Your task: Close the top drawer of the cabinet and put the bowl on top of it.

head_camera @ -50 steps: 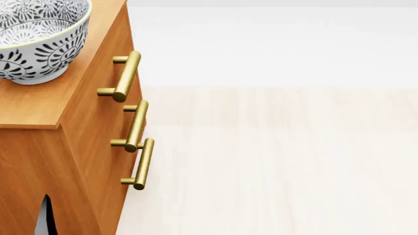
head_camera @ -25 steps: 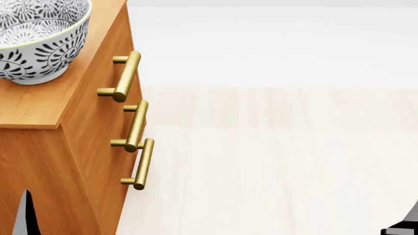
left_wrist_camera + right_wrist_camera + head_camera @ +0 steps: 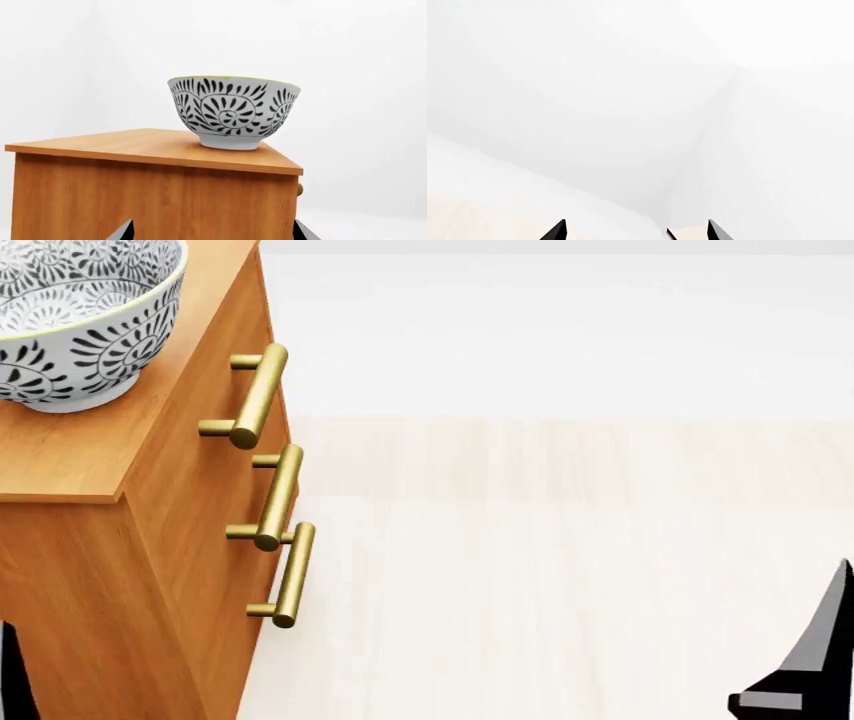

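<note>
The left pincer (image 3: pixel 212 231) shows only its two dark fingertips at the edge of the left wrist view. They stand wide apart with nothing between them, so it is released. Just ahead of it is the bare side wall of the cabinet (image 3: pixel 153 200), and above and beyond it the bowl (image 3: pixel 233 112) stands upright on the flat top, well apart from the fingers.

The right pincer (image 3: pixel 635 231) is also spread and empty. In front of it there is only pale floor and white wall; no task thing is near it.

The bowl looks like glazed ceramic. I judge it stiff, rather heavy for its size, slippery on the smooth outside, and able to chip or crack if it is knocked. The best hold would be over the rim, one finger inside and one outside. The narrow foot seems too low and small for a sure grip.

The left wrist view shows the bowl's full side profile and its foot flat on the wood, but no drawer fronts. The head view shows what is missing there: the top drawer (image 3: pixel 220 390) with its brass handle (image 3: pixel 254 395) in line with the two lower drawers, so I judge it closed. It also shows the bowl's patterned inside, and the right pincer far off to the side of the cabinet.
</note>
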